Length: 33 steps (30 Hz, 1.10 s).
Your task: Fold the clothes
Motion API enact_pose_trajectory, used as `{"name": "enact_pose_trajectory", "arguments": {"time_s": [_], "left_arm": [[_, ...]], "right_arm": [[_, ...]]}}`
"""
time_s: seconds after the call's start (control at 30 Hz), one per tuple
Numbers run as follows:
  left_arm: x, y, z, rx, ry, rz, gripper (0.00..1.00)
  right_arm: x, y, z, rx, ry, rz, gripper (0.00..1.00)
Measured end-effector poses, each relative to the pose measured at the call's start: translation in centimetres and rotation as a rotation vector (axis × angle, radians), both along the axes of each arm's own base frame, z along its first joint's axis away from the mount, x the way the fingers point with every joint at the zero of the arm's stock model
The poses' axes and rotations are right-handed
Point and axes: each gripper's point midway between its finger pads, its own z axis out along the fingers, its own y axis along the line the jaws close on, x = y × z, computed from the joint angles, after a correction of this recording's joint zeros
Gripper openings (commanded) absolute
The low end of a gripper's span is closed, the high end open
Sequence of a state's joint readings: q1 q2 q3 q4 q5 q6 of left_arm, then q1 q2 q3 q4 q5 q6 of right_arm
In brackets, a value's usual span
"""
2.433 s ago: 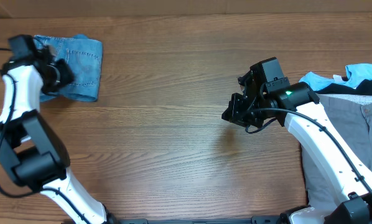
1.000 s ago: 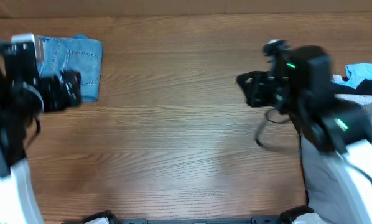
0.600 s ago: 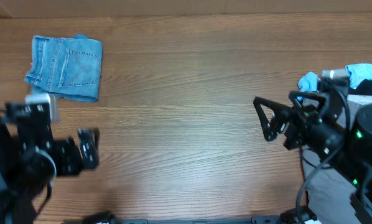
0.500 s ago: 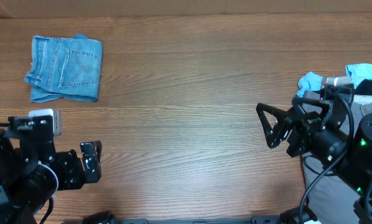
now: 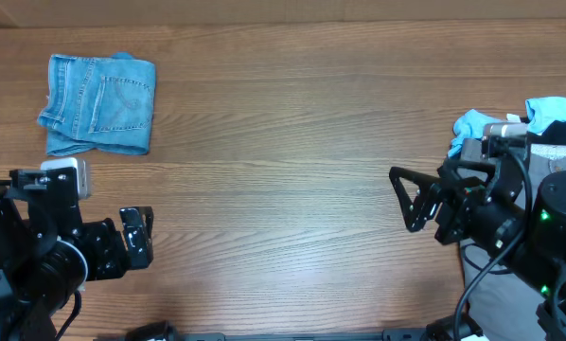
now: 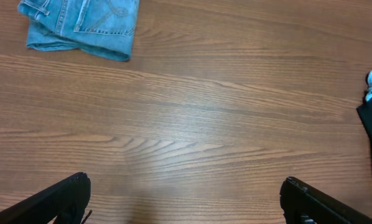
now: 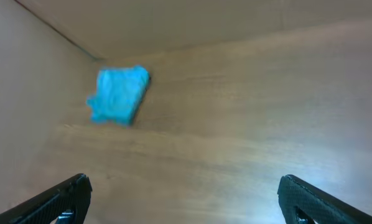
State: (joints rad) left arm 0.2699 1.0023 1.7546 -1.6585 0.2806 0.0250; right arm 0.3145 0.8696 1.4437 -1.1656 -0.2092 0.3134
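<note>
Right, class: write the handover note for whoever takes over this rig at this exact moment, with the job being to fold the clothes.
Left claw: open, empty, over the near left of the table.
Right claw: open, empty, at the near right beside the pile of garments.
Jeans: folded into a compact bundle at the far left corner.
Done: the jeans.
Left: the pile at the right edge, sky-blue piece showing, looks unfolded; probably pull one garment to the middle next.

A brown wooden table, its fine grain running left to right, paler streaks across the middle
</note>
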Motion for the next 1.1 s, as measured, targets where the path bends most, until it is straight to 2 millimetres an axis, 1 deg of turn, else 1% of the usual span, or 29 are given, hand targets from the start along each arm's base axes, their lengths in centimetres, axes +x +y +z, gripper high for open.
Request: {"name": "enact_pose_trajectory", "arguments": {"time_s": [0.07,0.13,0.27,0.33,0.5,0.6,0.67,0.7,0.73,0.77,0.8,0.87,0.93,1.1], "left_arm": [[0.0,0.0,0.0,0.0,0.0,0.0,1.0],[0.0,0.0,0.0,0.0,-0.001,0.0,1.0],[0.0,0.0,0.0,0.0,-0.001,0.0,1.0],[0.0,0.0,0.0,0.0,-0.001,0.0,1.0],[0.0,0.0,0.0,0.0,0.0,0.0,1.0],[0.0,0.0,0.0,0.0,0.0,0.0,1.0],[0.0,0.0,0.0,0.0,0.0,0.0,1.0],[0.0,0.0,0.0,0.0,0.0,0.0,1.0],[0.0,0.0,0.0,0.0,0.0,0.0,1.0],[0.0,0.0,0.0,0.0,0.0,0.0,1.0],[0.0,0.0,0.0,0.0,0.0,0.0,1.0],[0.0,0.0,0.0,0.0,0.0,0.001,1.0],[0.0,0.0,0.0,0.0,0.0,0.001,1.0],[0.0,0.0,0.0,0.0,0.0,0.0,1.0]], "right_arm": [[-0.4,-0.1,-0.6,-0.009,0.028,0.001,1.0],[-0.4,-0.1,-0.6,-0.008,0.028,0.001,1.0],[0.8,-0.5,0.6,-0.011,-0.039,-0.039,1.0],[1.4,-1.2,1.1,-0.025,-0.068,-0.078,1.0],[1.9,-2.3,1.2,-0.102,-0.11,-0.116,1.0],[2.7,-3.1,2.0,-0.15,-0.206,-0.127,1.0],[3.0,-3.9,1.8,-0.173,-0.248,-0.154,1.0],[2.9,-4.4,1.4,-0.183,-0.261,-0.169,1.0],[2.6,-5.2,0.2,-0.199,-0.261,-0.192,1.0],[2.4,-5.6,-0.2,-0.202,-0.276,-0.206,1.0],[1.9,-6.4,-1.8,-0.213,-0.289,-0.233,1.0],[1.6,-7.2,-3.2,-0.214,-0.321,-0.267,1.0],[1.0,-7.9,-5.6,-0.221,-0.329,-0.299,1.0],[0.4,-9.0,-11.5,-0.222,-0.319,-0.346,1.0]]}}
